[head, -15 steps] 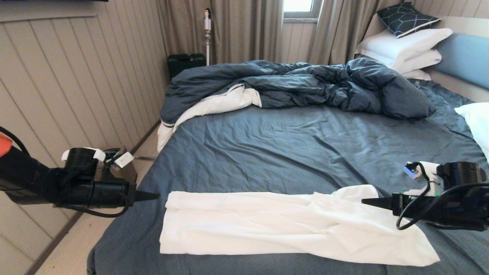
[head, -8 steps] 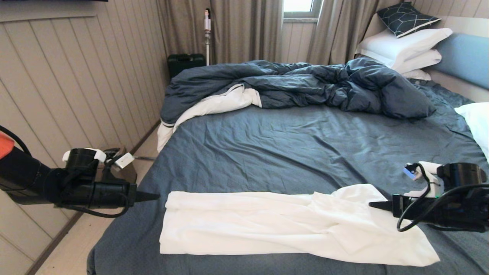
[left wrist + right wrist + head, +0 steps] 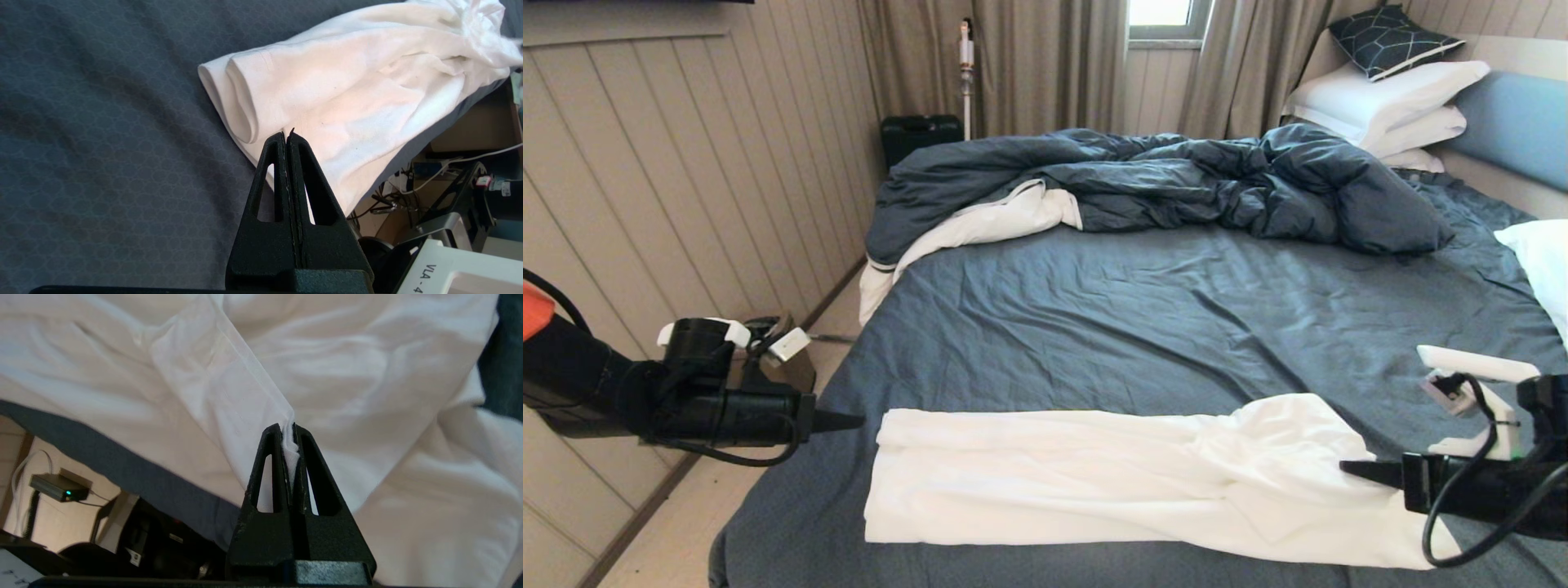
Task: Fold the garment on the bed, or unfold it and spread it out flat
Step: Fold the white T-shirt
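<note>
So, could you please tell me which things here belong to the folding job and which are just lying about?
In the job: garment; bed; right end effector, pinching the garment; left end effector, shut beside it.

Lying about: duvet; pillows; black case.

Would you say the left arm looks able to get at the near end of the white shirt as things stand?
Probably yes. The left gripper, shut and empty, hovers just off the garment, whose rolled left end lies right ahead of its tips. Only bare bed sheet lies between them. The right gripper already pinches a fold at the far end.
</note>
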Robot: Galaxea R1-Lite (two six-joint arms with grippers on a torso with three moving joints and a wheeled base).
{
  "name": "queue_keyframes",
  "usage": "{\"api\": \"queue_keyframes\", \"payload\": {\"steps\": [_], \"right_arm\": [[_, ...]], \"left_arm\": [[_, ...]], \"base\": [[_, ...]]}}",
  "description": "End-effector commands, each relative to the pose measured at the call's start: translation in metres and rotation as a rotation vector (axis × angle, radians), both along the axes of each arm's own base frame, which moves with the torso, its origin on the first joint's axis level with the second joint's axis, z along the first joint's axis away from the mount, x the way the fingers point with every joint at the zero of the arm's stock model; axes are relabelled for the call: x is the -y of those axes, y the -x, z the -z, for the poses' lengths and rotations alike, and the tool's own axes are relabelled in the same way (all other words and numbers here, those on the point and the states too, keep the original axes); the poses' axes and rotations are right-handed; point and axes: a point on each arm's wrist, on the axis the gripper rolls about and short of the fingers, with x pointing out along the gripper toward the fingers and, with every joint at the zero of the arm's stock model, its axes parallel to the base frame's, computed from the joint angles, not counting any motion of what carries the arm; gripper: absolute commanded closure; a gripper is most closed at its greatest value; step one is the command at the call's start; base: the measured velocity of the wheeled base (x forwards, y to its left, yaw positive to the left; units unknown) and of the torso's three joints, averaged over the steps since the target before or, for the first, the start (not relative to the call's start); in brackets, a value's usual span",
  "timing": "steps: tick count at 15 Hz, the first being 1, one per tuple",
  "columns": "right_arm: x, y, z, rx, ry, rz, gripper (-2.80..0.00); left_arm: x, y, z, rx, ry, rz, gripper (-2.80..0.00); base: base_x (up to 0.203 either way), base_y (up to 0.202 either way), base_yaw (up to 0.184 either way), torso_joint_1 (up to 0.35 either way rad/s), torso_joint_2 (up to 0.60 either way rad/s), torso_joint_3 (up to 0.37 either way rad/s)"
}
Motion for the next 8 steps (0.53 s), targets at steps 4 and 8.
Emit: {"api": "queue_keyframes", "payload": {"steps": [4,8], "right_arm": [[0.003,0.038,0.008,0.012,0.072,0.011,0.0],[0.024,0.05,0.015,-0.002,0.112,0.093,0.0]], "left_arm": [[0.0,0.0,0.001,0.001,0.003,0.004,0.0],[0.002,0.0,0.001,-0.001,0.002,0.011,0.0]], "base": [[0.0,0.0,0.0,0.0,0.0,0.0],[0.0,0.0,0.0,0.0,0.0,0.0]]}}
